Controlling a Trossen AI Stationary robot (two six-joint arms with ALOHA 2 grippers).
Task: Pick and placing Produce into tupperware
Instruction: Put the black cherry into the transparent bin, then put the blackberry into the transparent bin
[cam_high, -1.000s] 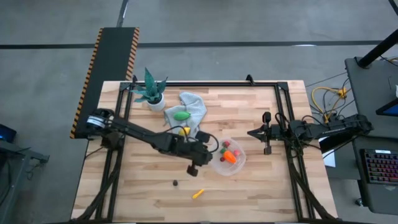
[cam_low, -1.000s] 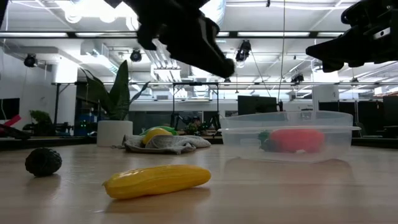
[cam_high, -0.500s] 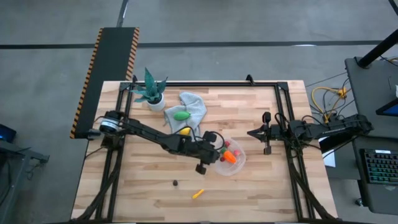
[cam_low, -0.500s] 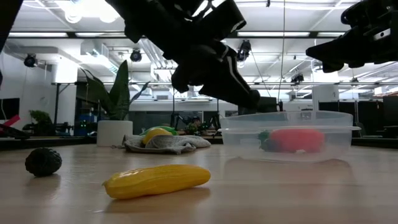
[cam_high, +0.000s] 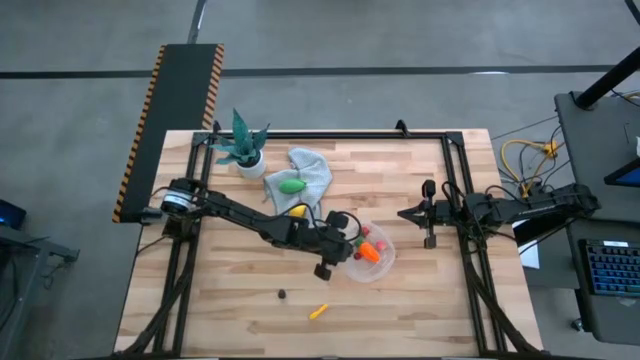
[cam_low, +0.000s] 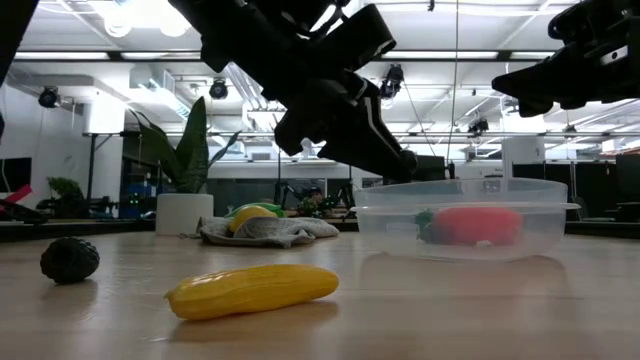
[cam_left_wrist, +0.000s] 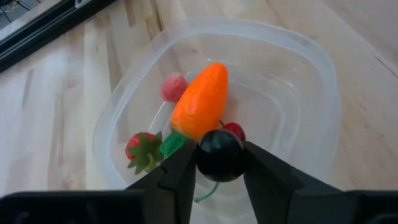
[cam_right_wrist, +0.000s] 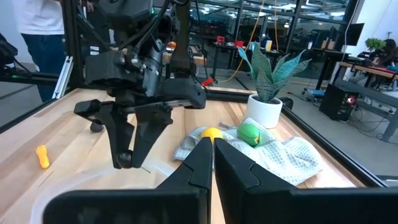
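My left gripper (cam_high: 351, 243) hovers over the near-left rim of the tupperware (cam_high: 370, 252), shut on a dark berry (cam_left_wrist: 219, 155). The clear round tupperware (cam_left_wrist: 298, 93) holds an orange carrot (cam_left_wrist: 200, 107), a strawberry (cam_left_wrist: 140, 149) and small red berries (cam_left_wrist: 173, 86). On the table lie a yellow-orange sliver (cam_high: 317, 312) and another dark berry (cam_high: 282, 294). The lemon (cam_high: 297, 211) and a green piece (cam_high: 292, 186) rest on the grey cloth (cam_high: 312, 168). My right gripper (cam_high: 404, 213) waits shut above the table, right of the tupperware. My left gripper pinches the round dark berry (cam_left_wrist: 219, 155) between its two fingers (cam_left_wrist: 180, 171), one on each side. The fingers slant down from the table's left. The berry is lifted clear, above the inside of the tupperware, over the carrot's green end (cam_left_wrist: 171, 143).
A potted plant (cam_high: 243, 148) in a white pot stands at the far left corner beside the cloth. Black frame rails (cam_high: 330, 134) run along the table's far and side edges. Bare wood (cam_high: 420, 300) lies near and right of the tupperware.
My left gripper has moved toward the table's right and down, from beside the tupperware to over its rim, carrying the dark berry with it. Over the last half second it has barely moved.
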